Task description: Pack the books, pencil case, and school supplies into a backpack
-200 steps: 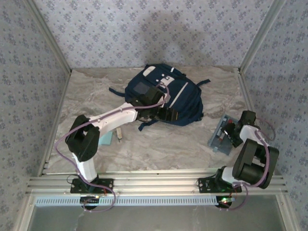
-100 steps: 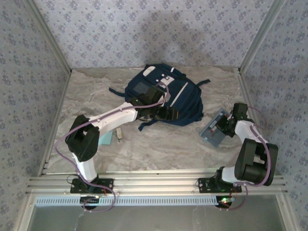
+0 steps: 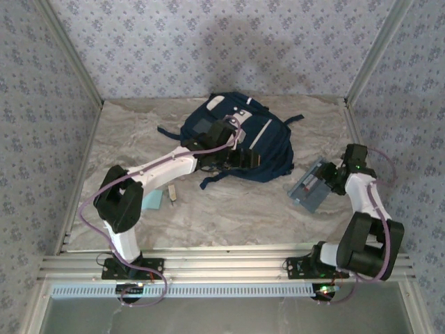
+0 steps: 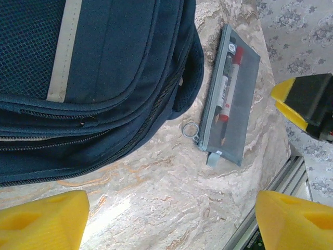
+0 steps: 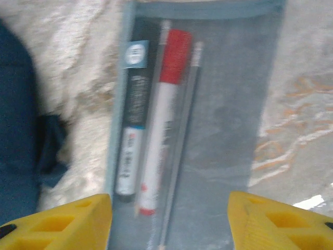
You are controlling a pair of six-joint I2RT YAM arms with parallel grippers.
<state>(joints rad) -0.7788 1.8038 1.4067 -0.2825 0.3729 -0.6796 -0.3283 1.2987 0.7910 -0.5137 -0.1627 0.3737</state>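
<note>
Near-L on the marble-look table [image 3: 229,216], a small flat light-blue square pad [image 3: 154,200] lies w/ a tiny beige eraser-like block [image 3: 171,195] just beside its R edge, both on the bare tabletop. Near-R lies the pencil case [image 3: 311,185], a flat translucent grey rectangular pouch, flat on the table just R of the bag. Thru its mesh show a red-and-white marker [image 5: 166,104], a dark pen [image 5: 136,104] w/ a white label alongside it, and a thin grey pencil [image 5: 184,130]. A small metal ring [image 4: 191,129] hangs at the zip end. R gripper [image 3: 332,178] sits over the pouch's end, yellow fingers apart, not pinching it. Farther back, centre, lies a large navy-blue fabric backpack [image 3: 268,142] w/ white stripes. The zips seen in the L wrist view look closed; contents can't be seen. L gripper [image 3: 240,158] hangs over its near edge, jaws wide, gripping nothing.
</note>
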